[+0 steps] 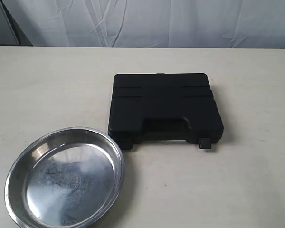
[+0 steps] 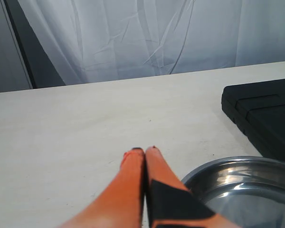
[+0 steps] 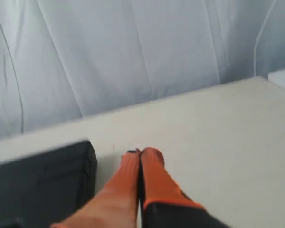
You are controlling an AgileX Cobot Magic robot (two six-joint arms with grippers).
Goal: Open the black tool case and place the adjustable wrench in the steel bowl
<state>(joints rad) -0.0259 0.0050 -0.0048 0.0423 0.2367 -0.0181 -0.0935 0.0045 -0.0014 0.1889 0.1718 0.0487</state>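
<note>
A: What are the things made of?

B: The black tool case [image 1: 165, 107] is matt moulded plastic. It is flat and rectangular with rounded corners, raised ribs across the lid and a built-in handle [image 1: 165, 124] recessed in one long side. Two latches [image 1: 206, 144] stick out on that same side. The steel bowl [image 1: 66, 180] is wide, shallow and round, shiny, with a rolled rim and a scuffed, smeared bottom. Both sit on a pale, matt surface [image 1: 47, 85], with a white creased cloth [image 1: 156, 21] hanging behind its far edge.

A: And the jaws?

B: Both pairs are closed on nothing. The left arm's orange fingers [image 2: 133, 175] press tip to tip, and so do the right arm's [image 3: 152, 175].

A: How much room is there to move?

B: Ahead of the left jaws the surface runs bare to its far edge. Ahead of the right jaws it is the same — open surface up to the cloth, though that view is blurred.

A: Where do the task's things lie from the jaws?

B: The bowl [image 2: 247, 185] is just beside the left jaws, its rim close to the fingers but apart from them. The case [image 2: 263, 114] lies beyond the bowl, ahead and off to that same side. For the right jaws, a corner of the case [image 3: 38, 185] is just beside the fingers and not touching them. In the exterior view the bowl's rim comes right up to the case's handle-side corner — I cannot tell whether they touch.

A: And the adjustable wrench?

B: The case lid is shut, so it is out of sight.
</note>
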